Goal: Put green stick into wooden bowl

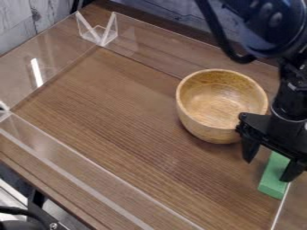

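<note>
One green stick, one wooden bowl

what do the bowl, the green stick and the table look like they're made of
Wooden bowl: light tan wood, smooth, grain visible inside. Green stick: flat uniform bright green, likely painted wood or plastic; can't tell which. Table: dark wood-grain surface, possibly laminate, with a slight sheen.

Count on table: one wooden bowl, one green stick, one gripper, one clear plastic stand at rear.
</note>
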Robot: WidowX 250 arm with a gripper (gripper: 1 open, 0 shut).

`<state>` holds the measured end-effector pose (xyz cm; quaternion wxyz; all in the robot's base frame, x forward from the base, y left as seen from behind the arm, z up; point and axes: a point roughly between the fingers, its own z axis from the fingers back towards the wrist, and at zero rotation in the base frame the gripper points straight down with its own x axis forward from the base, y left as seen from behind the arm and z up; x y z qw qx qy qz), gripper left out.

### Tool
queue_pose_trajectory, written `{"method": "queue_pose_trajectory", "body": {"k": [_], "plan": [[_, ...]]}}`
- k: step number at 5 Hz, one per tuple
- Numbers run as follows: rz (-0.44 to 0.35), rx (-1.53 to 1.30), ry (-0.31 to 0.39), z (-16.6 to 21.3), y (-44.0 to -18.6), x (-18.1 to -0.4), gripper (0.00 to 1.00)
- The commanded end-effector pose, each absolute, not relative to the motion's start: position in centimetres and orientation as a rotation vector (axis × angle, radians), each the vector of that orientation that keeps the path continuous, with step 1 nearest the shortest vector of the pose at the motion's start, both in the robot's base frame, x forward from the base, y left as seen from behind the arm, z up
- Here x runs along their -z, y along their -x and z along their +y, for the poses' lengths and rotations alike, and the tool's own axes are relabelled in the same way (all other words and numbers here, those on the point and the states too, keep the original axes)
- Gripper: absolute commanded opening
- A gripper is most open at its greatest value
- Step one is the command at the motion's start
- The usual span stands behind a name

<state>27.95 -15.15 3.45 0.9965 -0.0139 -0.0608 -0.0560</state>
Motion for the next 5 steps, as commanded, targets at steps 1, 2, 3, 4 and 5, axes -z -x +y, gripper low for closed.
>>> {"method": "queue_pose_trajectory", "body": {"k": [1,2,3,4,5], "plan": [[-0.161,0.112,0.028,-15.14,-28.1,-4.24,1.0],[-0.173,0.114,0.025,-15.09,-27.99,-4.17,1.0],[-0.182,0.115,0.021,-15.06,-27.88,-4.13,1.0],[-0.191,0.115,0.017,-15.04,-27.88,-3.98,1.0],[-0.199,0.114,0.014,-15.01,-27.9,-3.9,1.0]]}}
